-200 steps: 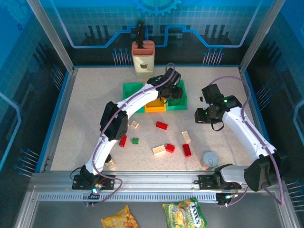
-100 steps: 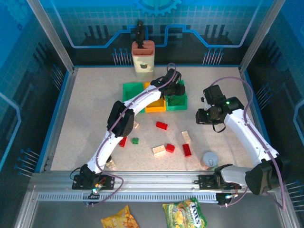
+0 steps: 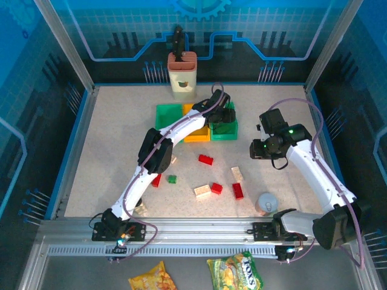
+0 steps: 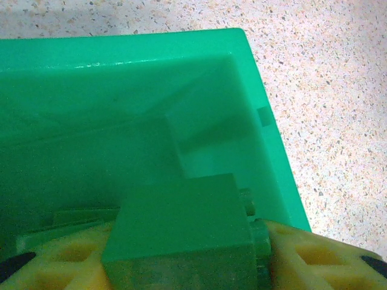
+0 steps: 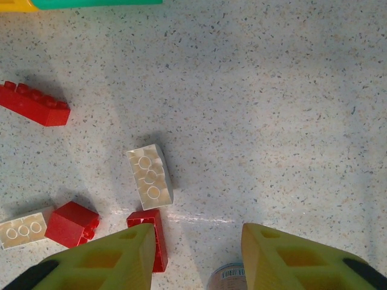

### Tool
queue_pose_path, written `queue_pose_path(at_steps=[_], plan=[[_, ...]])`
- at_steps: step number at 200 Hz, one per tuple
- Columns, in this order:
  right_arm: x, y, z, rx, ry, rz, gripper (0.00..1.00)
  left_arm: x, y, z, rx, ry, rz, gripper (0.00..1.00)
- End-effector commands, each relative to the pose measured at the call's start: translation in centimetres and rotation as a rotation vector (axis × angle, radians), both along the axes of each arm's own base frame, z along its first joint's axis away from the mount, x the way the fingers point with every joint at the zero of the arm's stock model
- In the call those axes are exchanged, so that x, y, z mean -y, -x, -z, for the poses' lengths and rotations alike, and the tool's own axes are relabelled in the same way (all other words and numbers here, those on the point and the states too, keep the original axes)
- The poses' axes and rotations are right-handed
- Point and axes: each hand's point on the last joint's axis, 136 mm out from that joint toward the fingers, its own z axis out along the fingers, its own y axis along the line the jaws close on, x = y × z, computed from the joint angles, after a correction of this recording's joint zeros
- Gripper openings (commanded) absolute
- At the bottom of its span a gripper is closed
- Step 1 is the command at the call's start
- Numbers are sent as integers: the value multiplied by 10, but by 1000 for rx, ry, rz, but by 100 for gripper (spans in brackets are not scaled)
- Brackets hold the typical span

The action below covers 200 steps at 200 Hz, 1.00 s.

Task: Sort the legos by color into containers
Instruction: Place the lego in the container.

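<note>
Over the far right green bin (image 4: pixel 269 145), the left gripper (image 4: pixel 190 266) has a green brick (image 4: pixel 181 223) between its jaws. Red and cream legos (image 3: pixel 205 159) lie scattered on the bench (image 3: pixel 115 139). Right of them hovers the right gripper (image 5: pixel 196 254), jaws spread, empty.

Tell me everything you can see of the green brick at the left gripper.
The green brick is a glossy plastic block with smooth faces toward the camera and studs on one side. It sits between the left gripper's yellow fingers, over the inside of a green bin. Whether it is clamped is unclear.
</note>
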Motion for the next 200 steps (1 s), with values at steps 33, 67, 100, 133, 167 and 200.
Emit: queue_pose_path(at_steps=[33, 67, 100, 133, 167, 200], plan=[[4, 5, -7, 5, -2, 12, 43, 3, -5, -57, 69, 75, 9, 60], [2, 4, -5, 2, -9, 10, 43, 2, -1, -73, 74, 89, 20, 60], [-1, 2, -2, -2, -16, 8, 43, -1, 6, -87, 73, 92, 30, 60], [-5, 1, 2, -5, -25, 3, 43, -4, 17, -99, 61, 87, 48, 59], [-12, -4, 6, -7, -36, -1, 43, -13, 35, -107, 32, 62, 75, 58], [-21, -10, 8, -5, -46, -11, 43, -34, 60, -106, -6, -1, 92, 57]])
